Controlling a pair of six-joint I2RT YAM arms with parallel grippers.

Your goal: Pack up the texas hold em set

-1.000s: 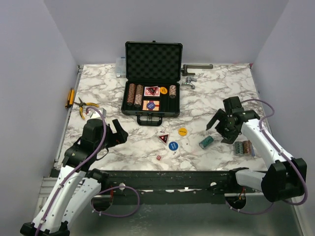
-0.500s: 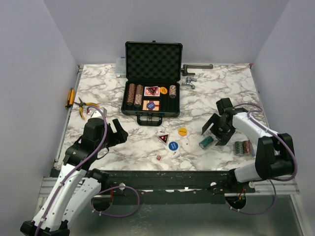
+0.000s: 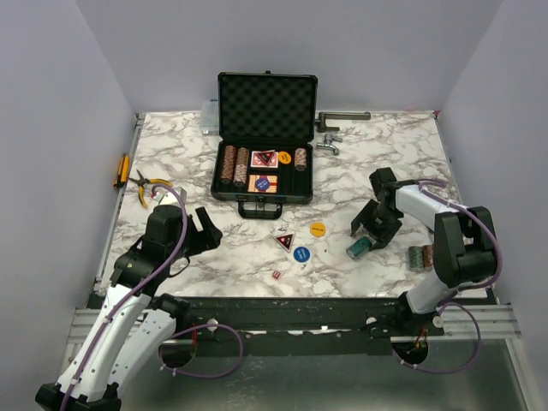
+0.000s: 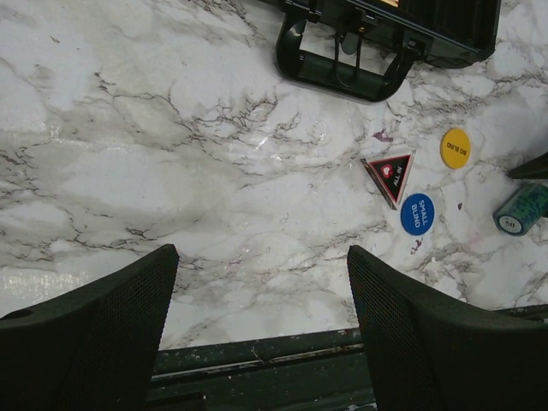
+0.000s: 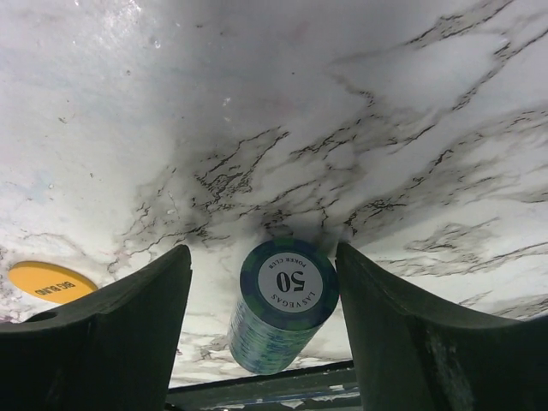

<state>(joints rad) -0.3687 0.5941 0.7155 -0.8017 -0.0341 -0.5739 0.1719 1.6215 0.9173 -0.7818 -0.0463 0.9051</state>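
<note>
The teal chip stack (image 5: 282, 300), laid on its side with its axis along the fingers, is straddled by the right gripper (image 3: 366, 239), open and empty.

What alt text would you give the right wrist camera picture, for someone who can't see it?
A stack of teal poker chips lies on its side on the marble table, between the open jaws of the right gripper, its end face reading 50. A yellow disc shows at the left edge.
</note>
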